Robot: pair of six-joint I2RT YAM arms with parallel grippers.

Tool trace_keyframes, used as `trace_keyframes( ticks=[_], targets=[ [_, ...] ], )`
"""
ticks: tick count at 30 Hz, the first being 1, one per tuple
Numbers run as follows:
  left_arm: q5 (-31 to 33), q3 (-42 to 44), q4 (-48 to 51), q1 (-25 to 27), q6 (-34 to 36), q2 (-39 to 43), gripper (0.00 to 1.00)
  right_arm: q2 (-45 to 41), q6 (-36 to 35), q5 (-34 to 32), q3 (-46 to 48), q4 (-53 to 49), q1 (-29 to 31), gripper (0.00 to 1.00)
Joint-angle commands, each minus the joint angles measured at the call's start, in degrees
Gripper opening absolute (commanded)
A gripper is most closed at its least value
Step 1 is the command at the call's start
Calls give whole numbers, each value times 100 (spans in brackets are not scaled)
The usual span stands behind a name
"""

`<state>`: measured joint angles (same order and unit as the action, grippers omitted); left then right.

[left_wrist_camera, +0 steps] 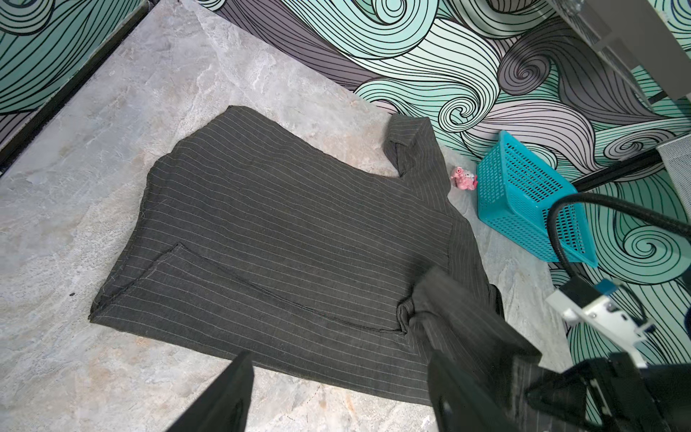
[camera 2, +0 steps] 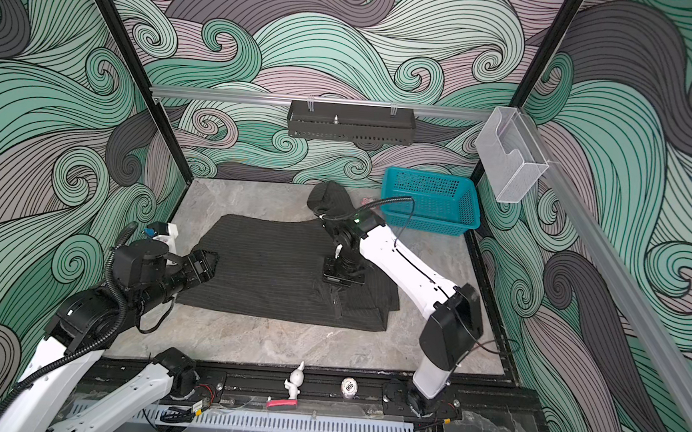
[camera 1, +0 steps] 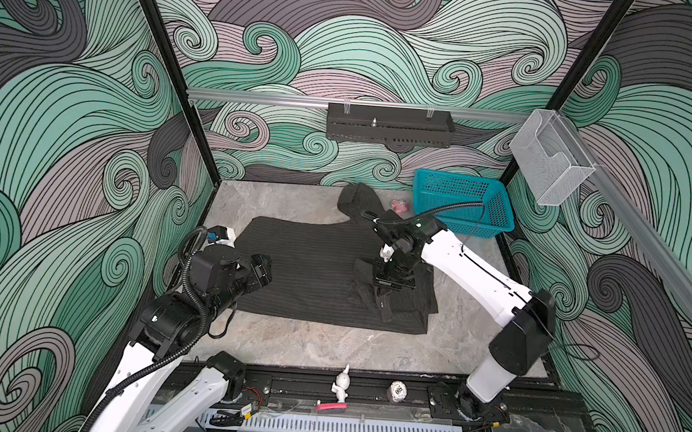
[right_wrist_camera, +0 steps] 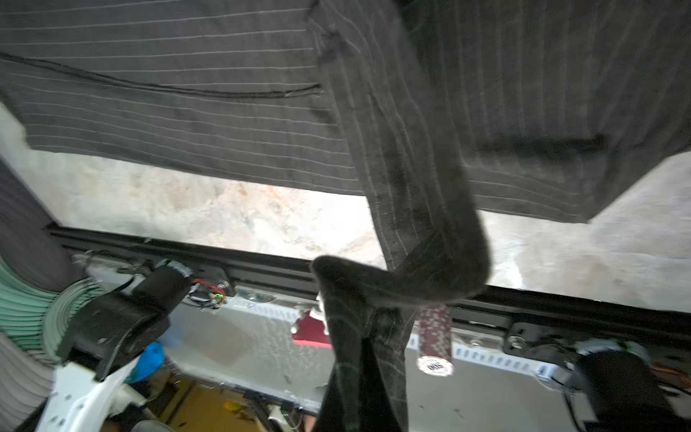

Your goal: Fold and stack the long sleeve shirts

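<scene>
The shirt [camera 1: 311,273] lies spread across the middle of the desk [camera 1: 285,346], with one sleeve [camera 1: 355,201] running to the far side. The basket [camera 1: 496,213] sits in the far right corner, and a little toy [camera 1: 400,205] is between it and that sleeve. The left gripper [camera 1: 263,269] is over the shirt's left edge. The right gripper [camera 1: 391,285] is over its right part, with a bunch of the shirt in its jaws.
</scene>
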<state>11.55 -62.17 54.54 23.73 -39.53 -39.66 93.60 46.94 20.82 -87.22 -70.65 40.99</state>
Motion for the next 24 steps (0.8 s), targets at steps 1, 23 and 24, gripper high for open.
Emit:
trace_keyframes(
  ticks=[1, 23, 24],
  targets=[
    [173, -294, 224, -52, 202, 17, 75, -981, 2738, 1114, 1366, 3010, 76, 0],
    [1503, -1309, 680, -70, 587, 196, 76, 1345, 4171, -4008, 2618, 12593, 1054, 0],
    [1505, -1298, 695, -68, 578, 210, 76, 1602, 4309, -4160, 2705, 12721, 1186, 0]
  ],
)
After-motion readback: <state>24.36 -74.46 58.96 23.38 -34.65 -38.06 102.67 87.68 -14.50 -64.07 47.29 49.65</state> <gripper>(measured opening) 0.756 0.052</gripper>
